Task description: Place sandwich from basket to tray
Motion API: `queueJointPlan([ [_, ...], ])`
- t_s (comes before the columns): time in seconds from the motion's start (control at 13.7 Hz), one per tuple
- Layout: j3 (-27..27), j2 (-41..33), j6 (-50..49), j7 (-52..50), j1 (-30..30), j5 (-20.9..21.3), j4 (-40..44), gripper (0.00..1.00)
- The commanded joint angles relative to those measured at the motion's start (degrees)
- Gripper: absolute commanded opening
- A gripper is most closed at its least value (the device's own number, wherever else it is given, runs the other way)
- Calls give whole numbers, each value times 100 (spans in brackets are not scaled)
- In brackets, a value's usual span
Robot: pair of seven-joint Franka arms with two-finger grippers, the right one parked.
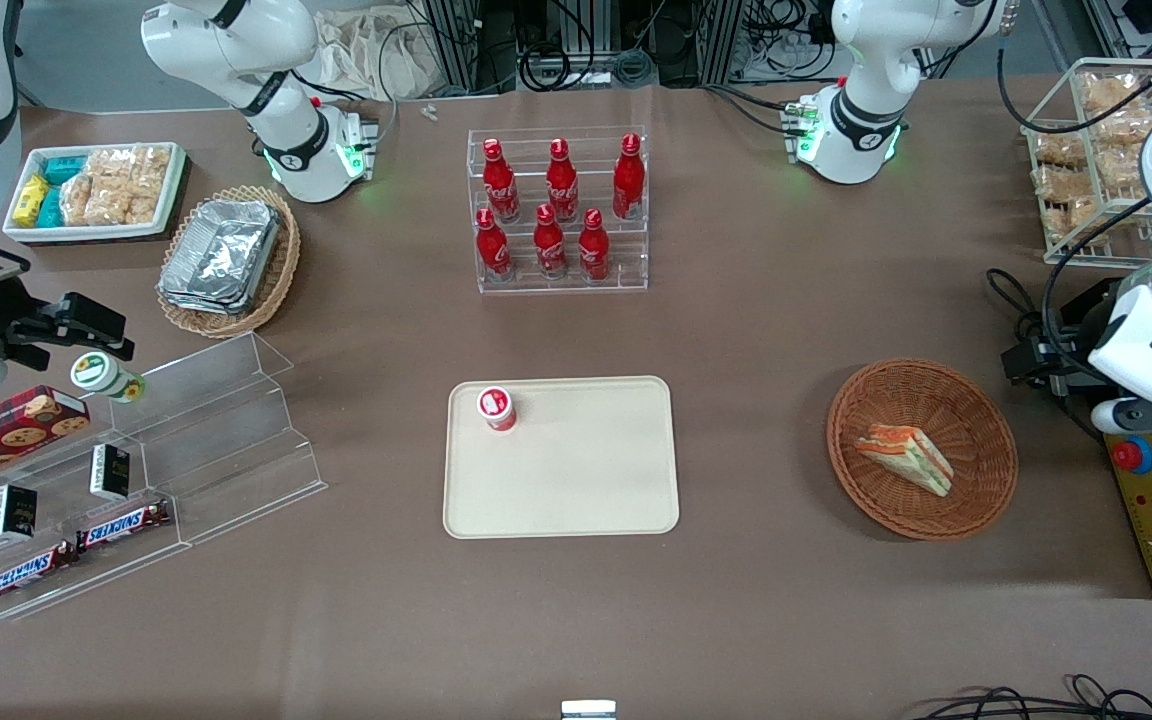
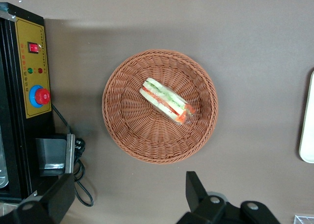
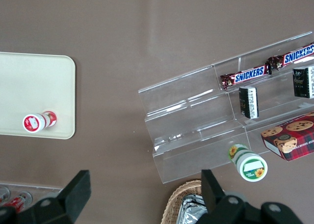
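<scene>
The sandwich (image 1: 905, 457) (image 2: 168, 99), a clear-wrapped white-bread wedge with orange and green layers, lies on its side in the round reddish-brown wicker basket (image 1: 976, 500) (image 2: 127, 130). My left gripper (image 2: 130, 194) (image 1: 1041, 352) hovers high above the table beside the basket, a little farther from the front camera than the basket. Its fingers (image 2: 196, 189) stand wide open with nothing between them. The cream-beige tray (image 1: 576, 480) (image 2: 308, 121) lies flat at the table's middle, apart from the basket.
A small red-and-white cup (image 1: 497, 408) stands on the tray. A control box with a red button (image 1: 1131, 455) (image 2: 39, 96) and cables (image 2: 81, 184) sits by the basket. A rack of red bottles (image 1: 556, 210) stands farther back. Snack shelves (image 1: 136, 470) lie toward the parked arm's end.
</scene>
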Motion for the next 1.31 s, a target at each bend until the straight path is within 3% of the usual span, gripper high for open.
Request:
queueJointPlan([
  [0.0, 77, -77, -69, 94, -56, -84, 11, 100],
  [0.51, 60, -16, -8, 120, -65, -84, -147, 100],
  [0.95, 77, 45, 1467, -72, -38, -101, -1368, 100],
  [1.24, 77, 300, 1934, -1397, -29, -224, -1703, 100],
])
